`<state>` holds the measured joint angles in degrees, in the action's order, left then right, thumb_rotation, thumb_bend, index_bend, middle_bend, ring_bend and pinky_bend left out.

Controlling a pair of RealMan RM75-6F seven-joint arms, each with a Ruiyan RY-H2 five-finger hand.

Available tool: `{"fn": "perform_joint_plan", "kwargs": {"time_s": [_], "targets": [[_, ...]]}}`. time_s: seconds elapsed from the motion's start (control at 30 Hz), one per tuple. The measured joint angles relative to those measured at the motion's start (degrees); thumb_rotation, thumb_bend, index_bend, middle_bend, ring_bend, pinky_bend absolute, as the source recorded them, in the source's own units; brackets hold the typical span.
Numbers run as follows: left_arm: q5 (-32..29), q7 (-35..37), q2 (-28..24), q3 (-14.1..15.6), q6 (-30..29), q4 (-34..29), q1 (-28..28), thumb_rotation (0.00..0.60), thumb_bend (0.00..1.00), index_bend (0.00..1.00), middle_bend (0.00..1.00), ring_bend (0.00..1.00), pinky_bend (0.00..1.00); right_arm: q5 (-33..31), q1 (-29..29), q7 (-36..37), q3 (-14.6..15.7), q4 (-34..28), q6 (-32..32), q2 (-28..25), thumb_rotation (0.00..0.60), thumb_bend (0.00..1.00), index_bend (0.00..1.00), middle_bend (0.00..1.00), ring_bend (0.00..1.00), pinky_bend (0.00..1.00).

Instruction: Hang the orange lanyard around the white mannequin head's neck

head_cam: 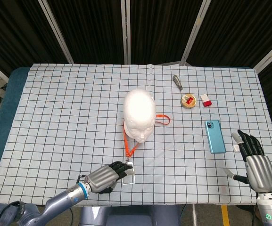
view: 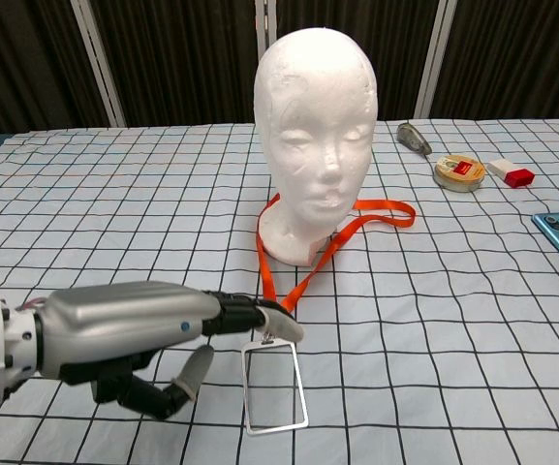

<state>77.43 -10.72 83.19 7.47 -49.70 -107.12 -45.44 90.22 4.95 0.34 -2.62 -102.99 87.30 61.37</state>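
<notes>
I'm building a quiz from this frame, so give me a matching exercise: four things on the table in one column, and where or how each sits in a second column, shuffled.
Things:
1. orange lanyard
2. blue phone
3. left hand
4. right hand

Places or states:
a. fingers spread, holding nothing, near the table's right edge
b. flat on the cloth, right of the mannequin head
c. fingertips at the badge holder's clip
d. looped around the base of the neck

Pairs: 1-d, 2-b, 3-c, 4-a
</notes>
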Motion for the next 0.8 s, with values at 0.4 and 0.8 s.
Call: {"fn": "perform_joint_plan", "kwargs": {"time_s": [0.4,0.8], "targets": [[3.93,6.51,-10.19,1.17,-14.84,4.13,9.51,0.600,0.00,0.00,0.00,0.00,0.00,1.12,-0.22,0.32,0.48,-0.63,-0.03,-0.22,0.600,0.00,0.00,0.00,0.00,0.00],[3.69,2.53,-13.56,0.32,-40.17,4.40,27.69,0.600,0.00,0.00,0.00,0.00,0.00,-0.16,0.40,-0.80,-0.48,1.46,-0.88,0.78,0.600,0.00,0.00,0.00,0.00,0.00]]}}
